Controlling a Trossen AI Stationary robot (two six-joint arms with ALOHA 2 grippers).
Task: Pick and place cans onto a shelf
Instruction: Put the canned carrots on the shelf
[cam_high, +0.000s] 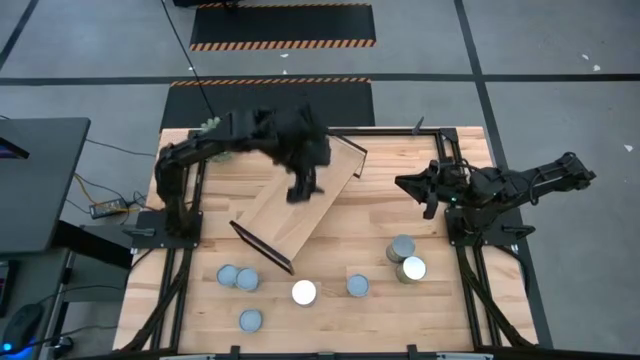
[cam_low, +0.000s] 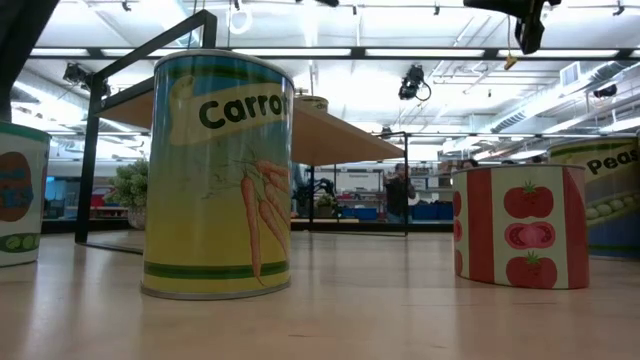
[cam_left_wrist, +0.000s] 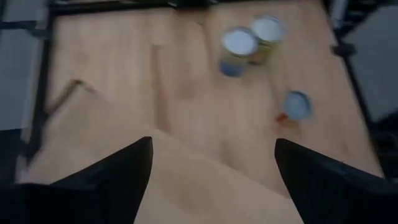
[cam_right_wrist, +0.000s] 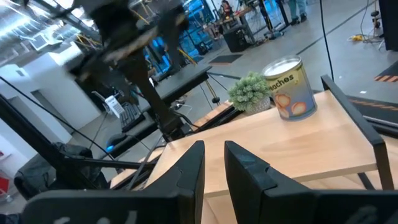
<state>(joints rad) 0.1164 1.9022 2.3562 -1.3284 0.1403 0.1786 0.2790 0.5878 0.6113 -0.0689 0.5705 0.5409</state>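
The shelf (cam_high: 290, 215) lies slantwise mid-table, a light-wood board on black frame ends. My left gripper (cam_high: 303, 187) hovers above the board (cam_left_wrist: 124, 155), open, with nothing between its fingers (cam_left_wrist: 112, 177). A peach-labelled can (cam_right_wrist: 289, 87) stands on the shelf's far end; my left arm hides it in the high view. Several cans stand on the table near the front: a pair (cam_high: 237, 278), one (cam_high: 250, 320), a white-topped one (cam_high: 304, 292), one (cam_high: 357, 286) and two (cam_high: 405, 258) at the right. My right gripper (cam_high: 415, 185) waits at the right, slightly open.
A spiky green plant (cam_right_wrist: 252, 90) stands beside the can on the shelf. The low view shows a carrot can (cam_low: 215, 175) and a tomato can (cam_low: 520, 225) close by. The black arm bases (cam_high: 165, 225) (cam_high: 485, 230) flank the table. Bare wood shows between shelf and right arm.
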